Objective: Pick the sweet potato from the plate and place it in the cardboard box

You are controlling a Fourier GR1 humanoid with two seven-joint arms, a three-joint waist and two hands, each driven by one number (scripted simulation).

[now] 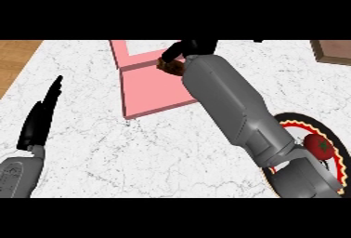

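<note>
Head view: right hand (pixel 184 50) curled around one sweet potato (pixel 171 67), seemingly over one pink box (pixel 152 88); left hand (pixel 40 118) open; one tomato (pixel 319 144) on one plate (pixel 302 122).

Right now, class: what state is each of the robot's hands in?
Left hand: open, fingers straight, holding nothing.
Right hand: shut on the sweet potato over the box.

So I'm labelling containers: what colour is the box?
Pink; the box shows best in the head view, on the white marbled counter.

One view only: from the head, it looks steeply down at the counter (pixel 171 153), quite near.
</note>
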